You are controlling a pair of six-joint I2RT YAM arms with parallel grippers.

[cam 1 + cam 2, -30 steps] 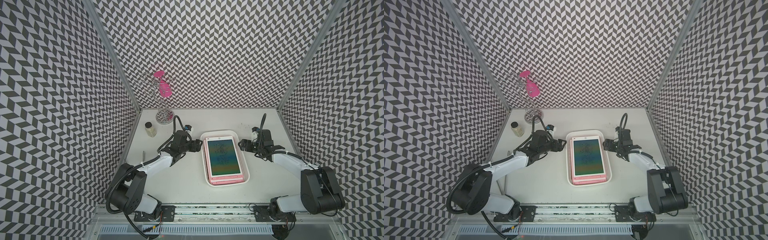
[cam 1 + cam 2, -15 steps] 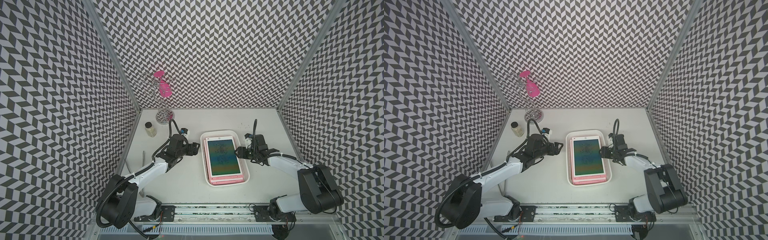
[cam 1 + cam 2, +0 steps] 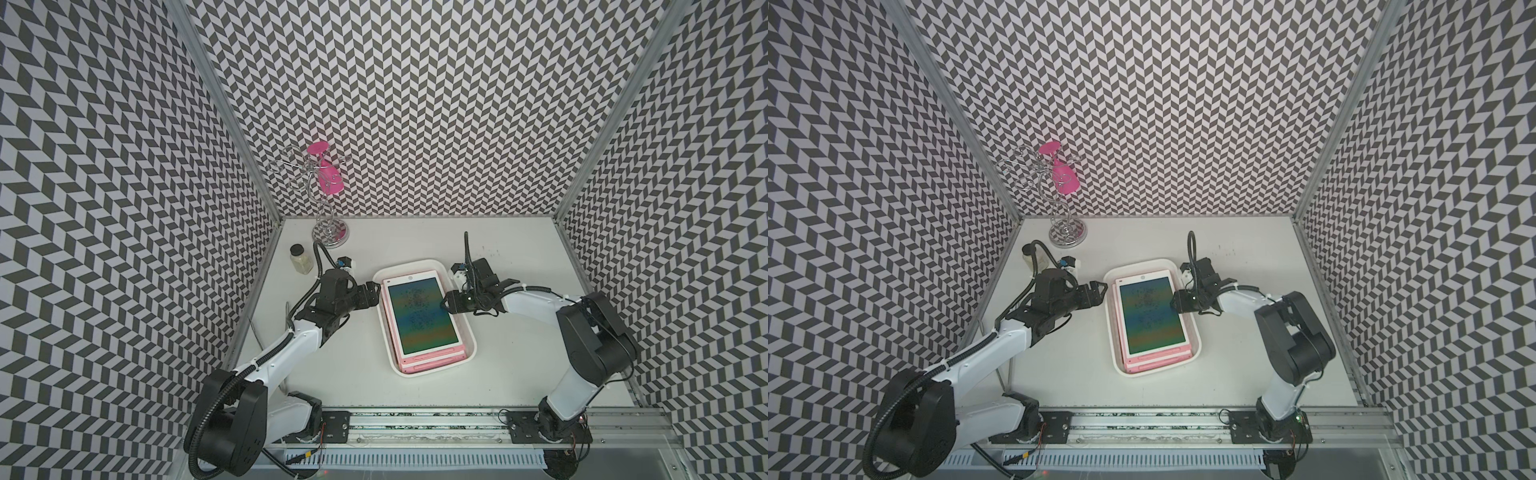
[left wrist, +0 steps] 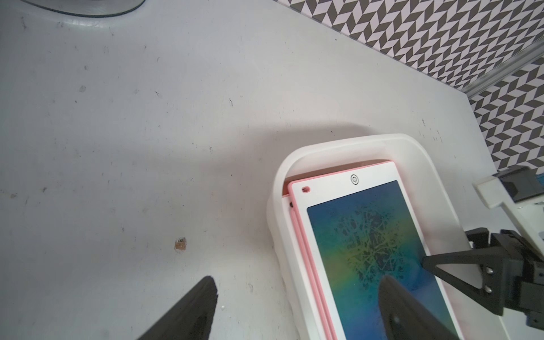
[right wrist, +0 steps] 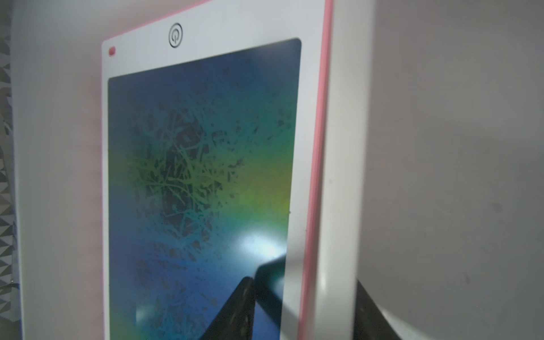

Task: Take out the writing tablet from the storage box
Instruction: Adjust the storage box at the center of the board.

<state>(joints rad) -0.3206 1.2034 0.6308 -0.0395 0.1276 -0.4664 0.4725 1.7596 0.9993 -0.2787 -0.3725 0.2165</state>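
And here's the writing tablet (image 3: 419, 322), lying flat in the storage box (image 4: 368, 139), screen up, on top of a stack, with another pink tablet (image 3: 434, 362) peeking out beneath it at the near end; the box sits mid-table (image 3: 365, 395), and the tablet's long axis runs from the back wall toward the near rail, slanted a little; so both arms face it across its long sides, at the far half; the right hand (image 3: 448, 302) is the one to watch, right on the long edge at its own side; in the right wrist view one finger (image 5: 238, 312) lies over the rainbow screen and its partner sits outside the box wall, so tablet edge and white rim both stand between the jaws; they're partly parted, but whether they pinch anything I cannot tell; the left hand (image 3: 373, 294) faces the opposite long side, spread wide and holding nothing, tips just at the box's rim; its wrist view puts one finger above bare table and one above the screen; my read: the right arm is nearer and lined up for the lift, but that grip looks likely to catch the box wall along with the tablet; the edge wants clearing from the rim first.
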